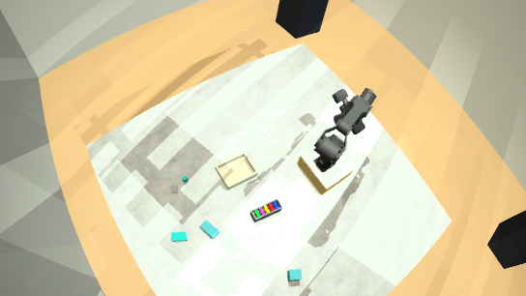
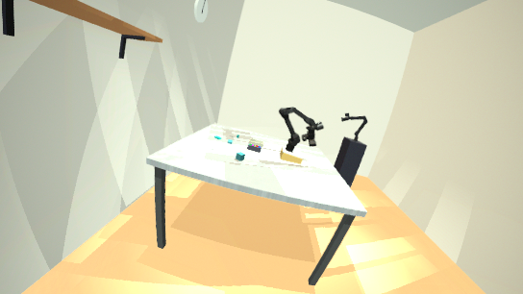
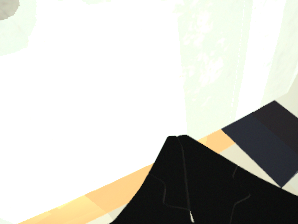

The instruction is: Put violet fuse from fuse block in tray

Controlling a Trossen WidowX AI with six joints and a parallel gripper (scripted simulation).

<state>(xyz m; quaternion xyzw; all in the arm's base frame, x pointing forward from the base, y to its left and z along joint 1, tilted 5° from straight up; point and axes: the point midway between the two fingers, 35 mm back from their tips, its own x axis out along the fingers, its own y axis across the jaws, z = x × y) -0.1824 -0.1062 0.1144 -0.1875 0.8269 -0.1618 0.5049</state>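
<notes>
1. Wrist view nearest: the black two-fingered hand (image 1: 337, 118) (image 2: 306, 138) (image 3: 176, 144) has its fingers pressed together, nothing between them. It hangs over the arm's side of the pale stone-look counter (image 1: 387, 193) (image 2: 260, 184) (image 3: 100, 100), likely parked to keep the work area free of the arm.

2. Beneath the arm, a tan-sided plinth (image 1: 309, 178) (image 2: 291, 157) raises its base, presumably for a downward reach. Its edges stand apart from the block, leaving a strip of open room.

3. Farther from the base lies the narrow black fuse block (image 1: 267, 217) (image 2: 254, 149). The violet fuse (image 1: 262, 211) is seated in it, between the green fuse (image 1: 257, 213) and the yellow fuse (image 1: 267, 209). With neighbours so close, the fingers should descend barely spread, and the fuse must rise vertically, well above the rim, before any sideways travel.

4. The shallow cream rectangular tray (image 1: 243, 180) (image 2: 260, 142) sits near the block but apart from it, probably placed for a short carry. Its raised walls call for clearance before release.

5. Beyond, two flat cyan blocks (image 1: 210, 229) (image 1: 179, 237) lie outside the direct block-to-tray path, so I would carry straight across, not swing wide.
</notes>
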